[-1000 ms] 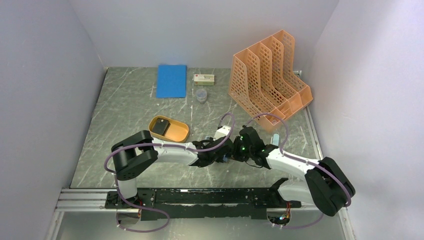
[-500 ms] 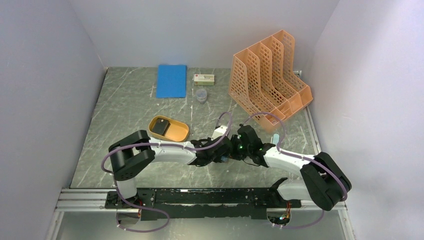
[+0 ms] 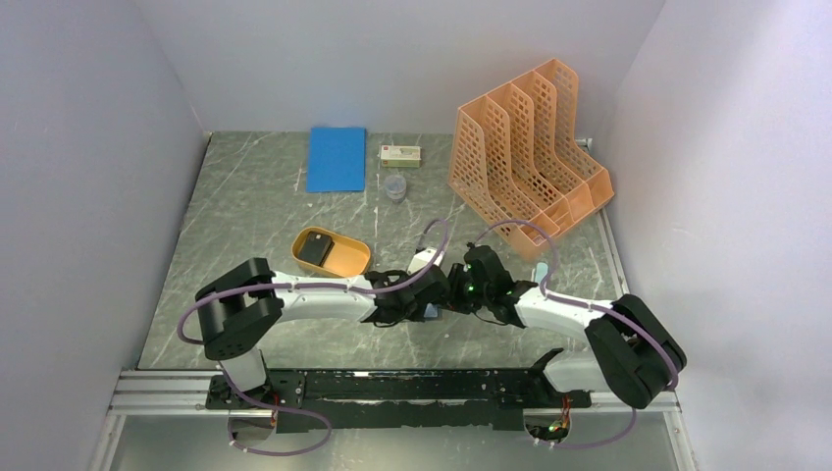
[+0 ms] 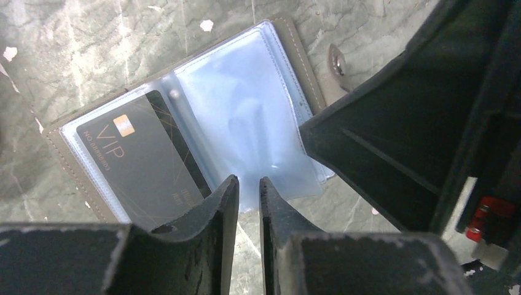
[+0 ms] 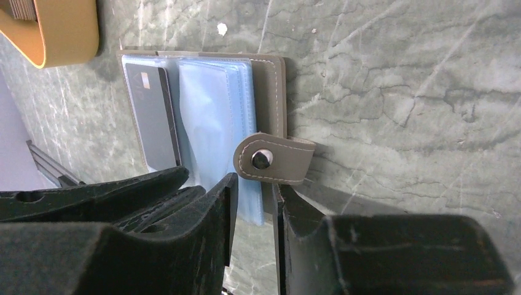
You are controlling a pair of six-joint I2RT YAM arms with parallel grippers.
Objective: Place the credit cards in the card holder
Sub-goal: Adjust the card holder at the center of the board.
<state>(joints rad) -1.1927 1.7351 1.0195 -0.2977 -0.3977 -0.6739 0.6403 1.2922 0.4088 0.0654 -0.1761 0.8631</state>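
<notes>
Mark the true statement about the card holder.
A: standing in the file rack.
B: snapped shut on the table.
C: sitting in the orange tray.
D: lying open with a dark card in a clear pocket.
D: the card holder lies spread open, with a dark card showing behind its clear plastic.

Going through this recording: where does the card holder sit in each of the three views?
Top external: card holder, mid-picture, just a bluish sliver showing.
Left wrist: card holder lying open, filling centre and left.
Right wrist: card holder open, upper left of centre.
Shared landmark: its snap strap, seen in both wrist views, hidden from above.
</notes>
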